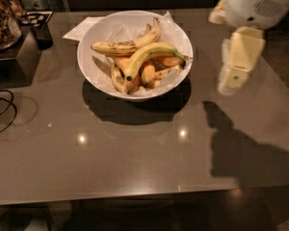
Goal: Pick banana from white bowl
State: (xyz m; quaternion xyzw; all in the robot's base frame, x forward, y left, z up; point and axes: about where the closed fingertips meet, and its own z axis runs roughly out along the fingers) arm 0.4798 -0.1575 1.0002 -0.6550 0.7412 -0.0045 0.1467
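Note:
The white bowl stands on the table toward the back, lined with crumpled white paper. On top of the fruit in it lies the banana, long, strongly curved and bright yellow, its greenish stem end to the right and its black tip low on the left. A brown-speckled banana lies behind it, and short orange-yellow bananas lie under it. My gripper hangs above the table to the right of the bowl, apart from it and holding nothing.
A black box with a jar on it stands at the back left, with a small dark cup beside it. A black cable curls at the left edge. A paper sheet lies behind the bowl.

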